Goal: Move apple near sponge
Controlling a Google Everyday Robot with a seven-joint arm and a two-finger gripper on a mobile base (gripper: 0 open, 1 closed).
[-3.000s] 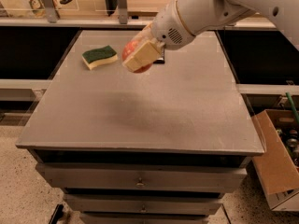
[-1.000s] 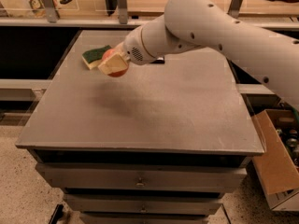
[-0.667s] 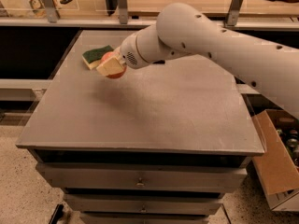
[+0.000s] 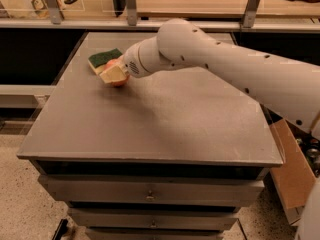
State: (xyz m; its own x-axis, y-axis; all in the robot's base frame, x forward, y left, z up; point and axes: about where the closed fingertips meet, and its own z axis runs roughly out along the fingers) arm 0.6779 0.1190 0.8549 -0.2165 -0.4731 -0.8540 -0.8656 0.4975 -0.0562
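At the desk's (image 4: 165, 119) far-left corner, the tool (image 4: 114, 74) clamps the firm, likely slippery apple (image 4: 120, 83) across its sides, beside the sponge (image 4: 104, 58).

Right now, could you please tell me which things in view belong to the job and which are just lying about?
Part of the job:
apple, gripped by the gripper low over the table's far-left part
sponge, just behind the apple

Just there:
table
cardboard box, on the floor at right
drawers, under the table
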